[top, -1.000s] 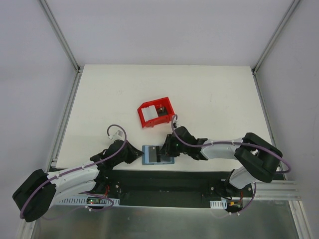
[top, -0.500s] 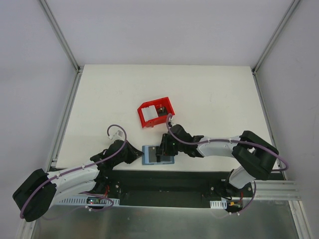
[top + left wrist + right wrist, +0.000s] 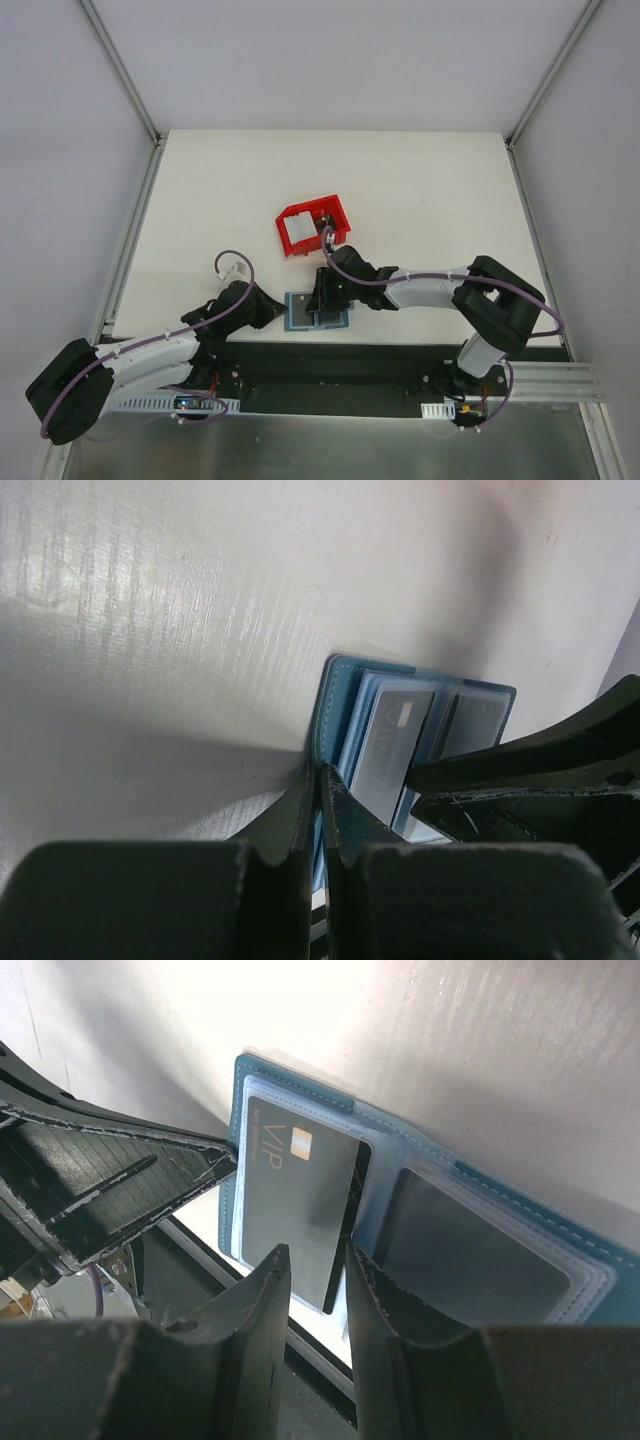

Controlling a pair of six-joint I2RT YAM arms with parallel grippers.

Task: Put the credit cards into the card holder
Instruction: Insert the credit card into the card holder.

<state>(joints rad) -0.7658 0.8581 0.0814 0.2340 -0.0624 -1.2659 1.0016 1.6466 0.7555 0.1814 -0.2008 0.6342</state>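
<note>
The wallet [image 3: 300, 312] lies open at the lower middle of the worktop [image 3: 420, 200] (right at its near edge). The left fingers [image 3: 318, 790] are clenched on its left border. A dark VIP card [image 3: 300, 1190] sits in the left pocket. The right fingers [image 3: 262, 1295] stand slightly parted, released, straddling the card's lower end. A red bin [image 3: 340, 215] stands above the wallet, apart from it.

The right arm has swung left over the surface. The right gripper [image 3: 322, 300], a second ago above the right half of the open card holder [image 3: 296, 312], now hangs over its middle — fingers [image 3: 255, 1290] parted a little wider than before.
</note>
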